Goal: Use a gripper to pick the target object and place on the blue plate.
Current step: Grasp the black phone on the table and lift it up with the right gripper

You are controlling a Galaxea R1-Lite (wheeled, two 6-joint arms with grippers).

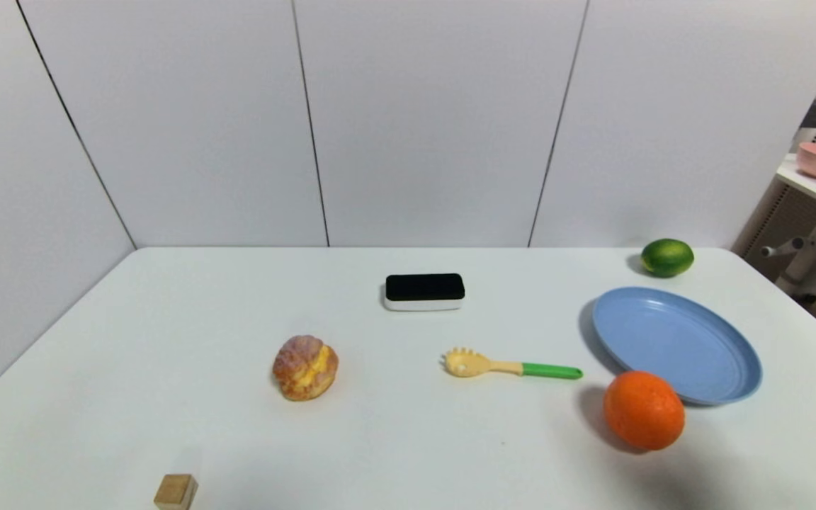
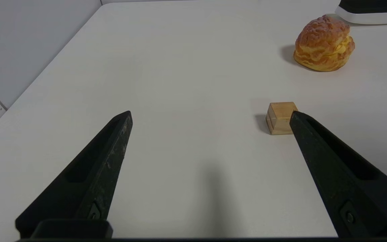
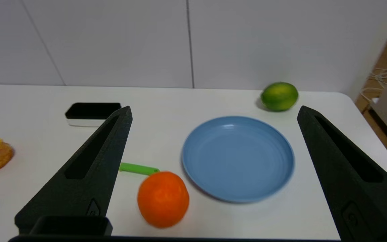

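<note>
Both grippers, left gripper (image 2: 210,116) and right gripper (image 3: 213,111), gape wide, empty; target object (image 1: 424,291) visible in right wrist view

Left gripper (image 2: 210,117) and right gripper (image 3: 213,111) both hover above the table (image 1: 132,368), jaws spread wide, holding nothing.

open table (image 1: 167,319) around target object (image 1: 424,291), orange (image 1: 643,410) crowding blue plate (image 1: 673,343) near rim

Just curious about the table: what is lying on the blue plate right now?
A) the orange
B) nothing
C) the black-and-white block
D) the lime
B: the blue plate is bare, while the orange, black-and-white block and lime all sit on the table beside it.
</note>
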